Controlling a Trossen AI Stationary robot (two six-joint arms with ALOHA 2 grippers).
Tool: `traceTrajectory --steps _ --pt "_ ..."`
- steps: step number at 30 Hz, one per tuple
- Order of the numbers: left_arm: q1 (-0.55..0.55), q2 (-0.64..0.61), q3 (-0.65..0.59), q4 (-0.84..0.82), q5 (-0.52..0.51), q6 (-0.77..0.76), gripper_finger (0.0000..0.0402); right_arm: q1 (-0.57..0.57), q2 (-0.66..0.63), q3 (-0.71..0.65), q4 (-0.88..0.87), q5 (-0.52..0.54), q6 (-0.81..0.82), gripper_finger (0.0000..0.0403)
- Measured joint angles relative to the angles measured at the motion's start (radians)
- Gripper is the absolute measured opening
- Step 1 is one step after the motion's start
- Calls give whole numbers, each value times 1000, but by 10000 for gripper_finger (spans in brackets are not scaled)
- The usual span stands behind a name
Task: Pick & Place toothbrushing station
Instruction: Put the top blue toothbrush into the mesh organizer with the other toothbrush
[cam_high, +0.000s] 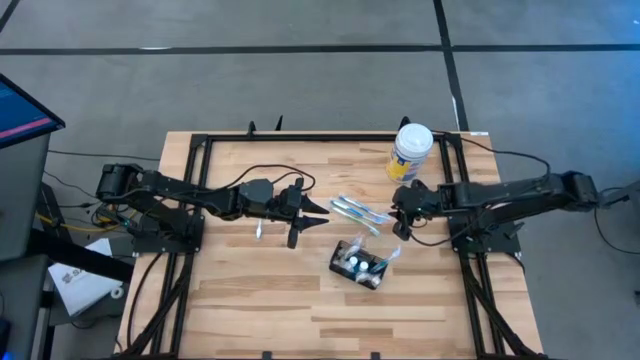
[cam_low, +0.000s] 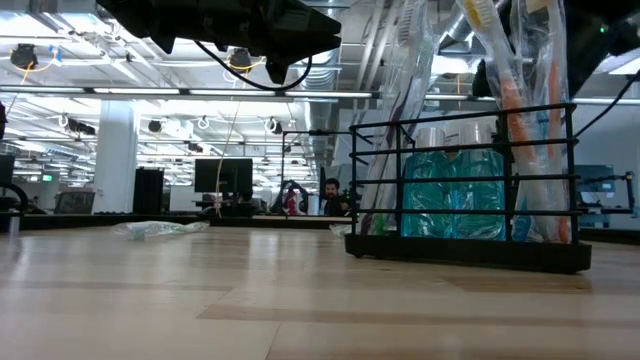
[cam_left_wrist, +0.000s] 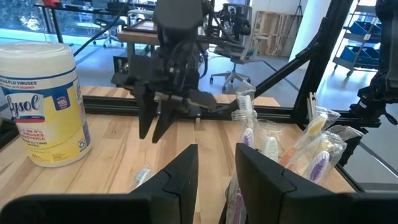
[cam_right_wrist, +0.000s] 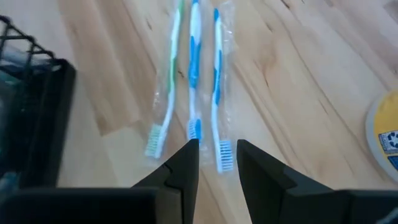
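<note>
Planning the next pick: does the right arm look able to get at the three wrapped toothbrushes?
Probably yes: the right gripper hangs open directly above the toothbrushes, nothing between.

Tub cut off at frame edge (label unreadable); toothbrushing station cropped, blurred.

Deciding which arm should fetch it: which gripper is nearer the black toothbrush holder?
Right. The right gripper hovers just beyond the toothbrush holder, over the loose toothbrushes. The left gripper sits slightly farther off on the other side.

Black wire toothbrushing station upright on table
</note>
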Motion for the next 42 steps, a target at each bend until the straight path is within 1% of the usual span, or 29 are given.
traceTrajectory --steps 12,17,19,22,29,32,34,37,42 --pt "1 0 0 0 0 0 100 -28 0 -94 33 0 43 100" --pt "1 0 0 0 0 0 100 -28 0 -97 32 3 50 100" --pt "1 0 0 0 0 0 100 -28 5 -97 33 23 58 100" --pt "1 0 0 0 0 0 100 -28 29 -97 31 51 70 100" --pt "1 0 0 0 0 0 100 -41 128 -97 43 55 74 100" --pt "1 0 0 0 0 0 100 -58 167 -97 91 53 48 100" --pt "1 0 0 0 0 0 100 -67 186 -97 123 44 28 100" --pt "1 0 0 0 0 0 100 -81 208 -97 150 -3 -1 100" --pt "1 0 0 0 0 0 100 -94 223 -97 133 -54 -4 100"
